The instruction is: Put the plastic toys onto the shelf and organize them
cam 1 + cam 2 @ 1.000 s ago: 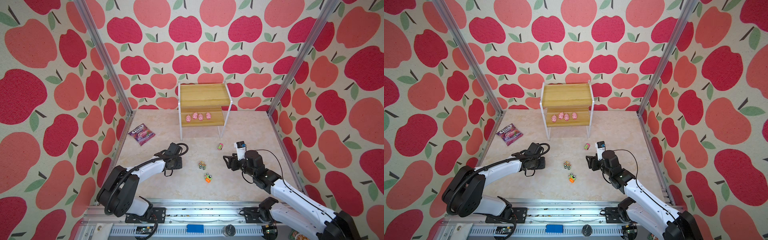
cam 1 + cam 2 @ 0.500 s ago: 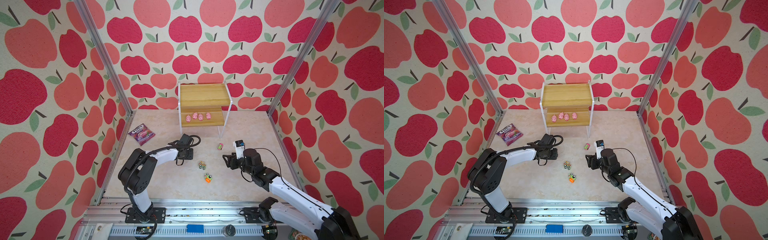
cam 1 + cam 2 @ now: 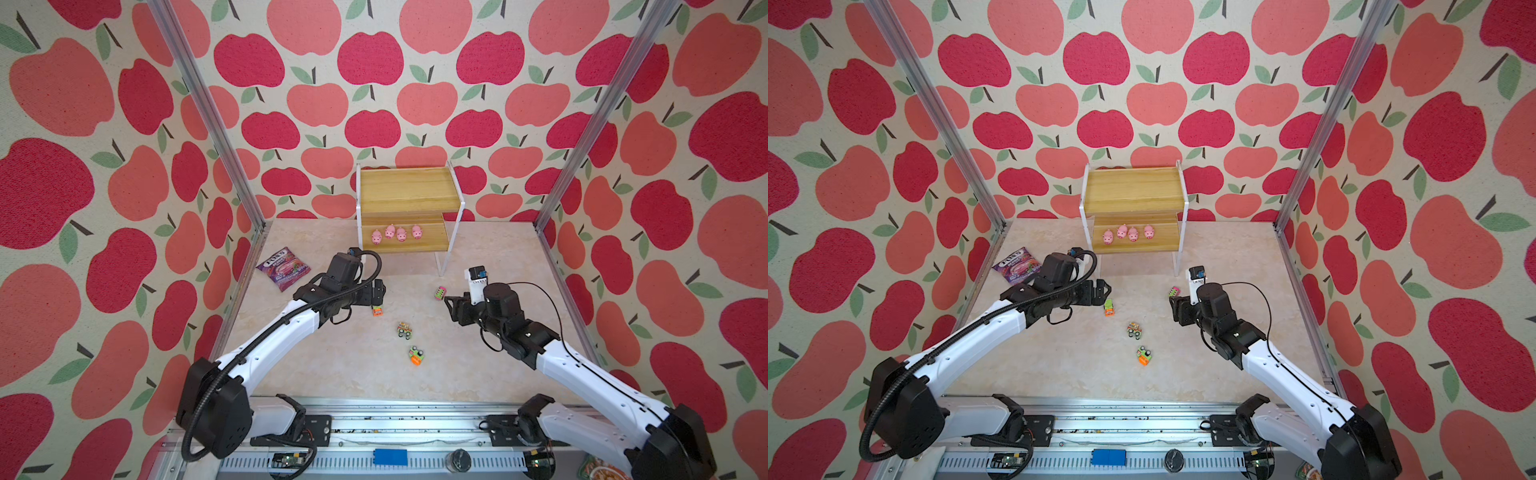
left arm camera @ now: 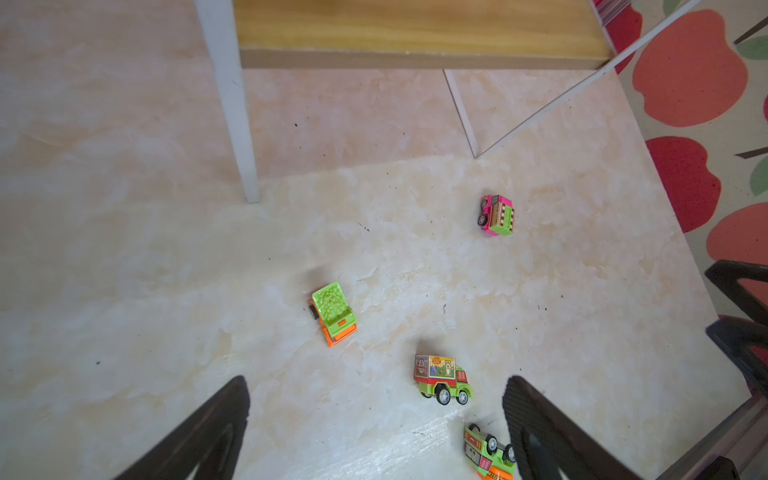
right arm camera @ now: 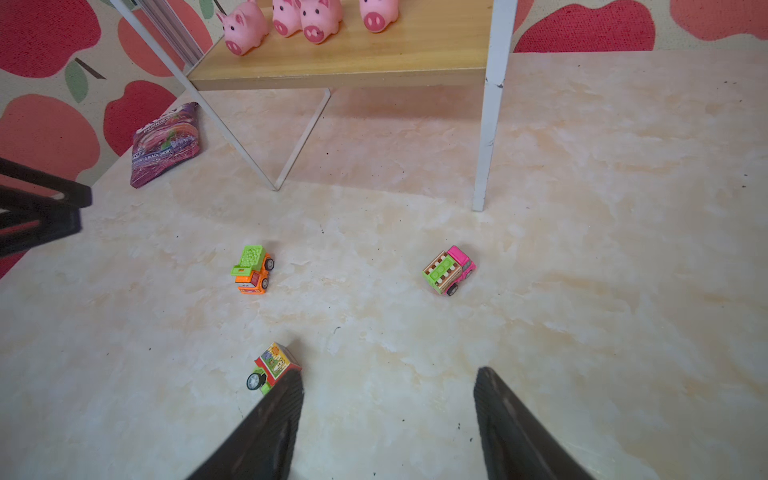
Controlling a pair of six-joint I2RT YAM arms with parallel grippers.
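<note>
Shelf [image 3: 405, 195] stands at the back of the table [image 3: 332, 374], against the apple-print wall. Four pink pigs [image 3: 395, 233] sit in a row on its lower board, snouts toward the front. All four vehicles are on the table in front of the shelf. The orange truck [image 3: 377, 311] with a green bed is upright, just beside the tips of the left gripper [image 3: 377, 293]. The green box truck [image 3: 404, 330] lies on its side near the middle. The green-and-orange vehicle [image 3: 416, 355] lies wheels-up, nearer the robot base. The pink truck [image 3: 440, 293] is close to the right gripper [image 3: 451, 305]. Left gripper – jaws spread wide, nothing between them. Right gripper – jaws apart, empty. Purple candy bag [image 3: 283, 268] lies at the table's left edge, well apart from the toys.
</note>
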